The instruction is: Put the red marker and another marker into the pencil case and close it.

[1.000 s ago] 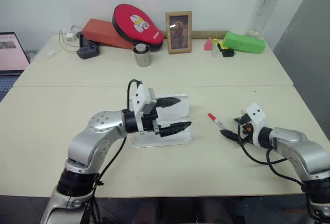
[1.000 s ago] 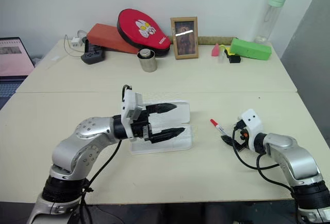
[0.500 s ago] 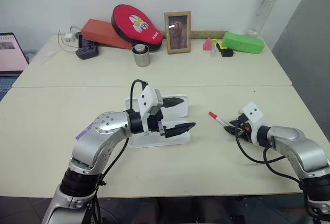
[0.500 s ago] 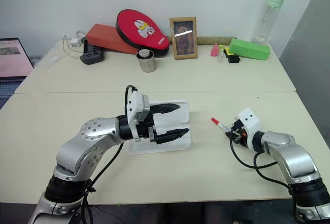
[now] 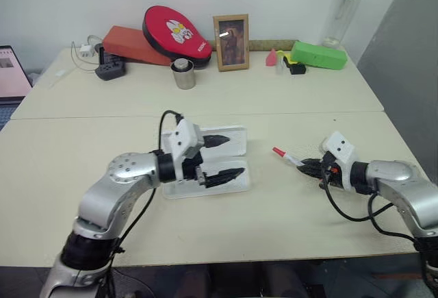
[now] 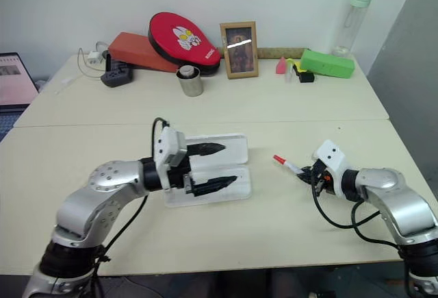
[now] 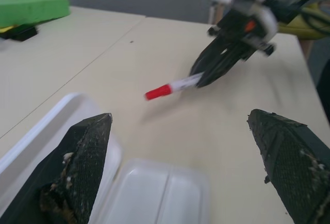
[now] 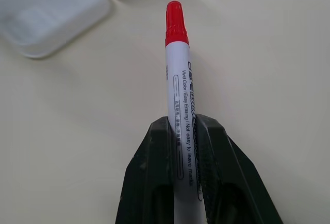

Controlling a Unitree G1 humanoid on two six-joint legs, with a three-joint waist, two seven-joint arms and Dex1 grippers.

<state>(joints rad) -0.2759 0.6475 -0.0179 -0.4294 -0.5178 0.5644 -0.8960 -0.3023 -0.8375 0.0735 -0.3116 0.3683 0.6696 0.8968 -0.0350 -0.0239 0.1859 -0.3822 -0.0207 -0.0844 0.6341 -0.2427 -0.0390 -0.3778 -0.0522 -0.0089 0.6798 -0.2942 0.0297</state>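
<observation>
The right gripper (image 8: 183, 131) pinches the thin white-barrelled red marker (image 8: 178, 80), red cap forward, above the tabletop (image 5: 287, 209). The left gripper (image 5: 222, 155) gapes wide over the open flat white plastic pencil case (image 5: 236, 140).

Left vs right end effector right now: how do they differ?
The left end effector is open and holds nothing; the right end effector is shut on the red marker. The left hangs over the open pencil case; the right is off to the case's side. Both have black fingers.
</observation>
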